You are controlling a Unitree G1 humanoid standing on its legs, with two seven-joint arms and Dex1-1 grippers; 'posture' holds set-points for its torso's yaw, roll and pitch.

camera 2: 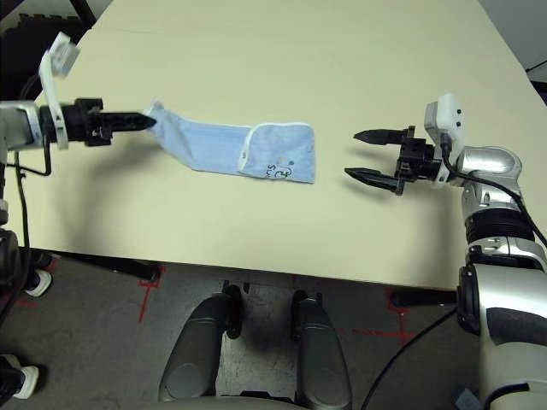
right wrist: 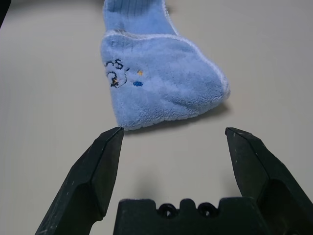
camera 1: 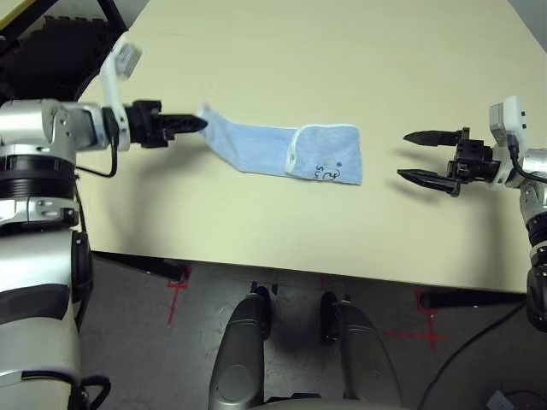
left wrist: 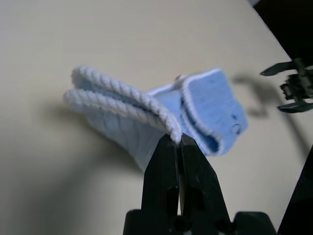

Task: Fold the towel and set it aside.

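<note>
On the pale surface (camera 1: 282, 226), one towel (camera 1: 265, 149) held by its left end

Across the room side: grey floor (camera 1: 222, 316) beyond the near edge, marked with red tape (camera 1: 175, 286), and dark matting (camera 1: 38, 60) past the far left corner. Under the near edge, two dark table legs (camera 1: 141, 263), one toward each side. On the floor to the right, one black cable (camera 1: 466, 354) running at a slant. At the far left of the right eye view, two shoes (camera 2: 27, 380) with white soles, worn by a person.

On the surface itself, plain and cream-coloured, just one towel: light blue, whitish at the edging, laid out as a long narrow strip between the two tools. At its right end, one flap (camera 1: 325, 152) turned back over the strip, with one dark printed logo (camera 1: 326, 173) on top, near the robot's side. At the opposite end, two whitish edges, one above the other, running together into the grip, with that end drawn up off the surface.

Two tools in all. Left tool (left wrist: 178, 139): clenched, with the towel's end pinched at the very tips. Right tool (camera 1: 417, 158): released, two black fingers spread wide, nothing between them, apart from the folded end and facing it.
</note>
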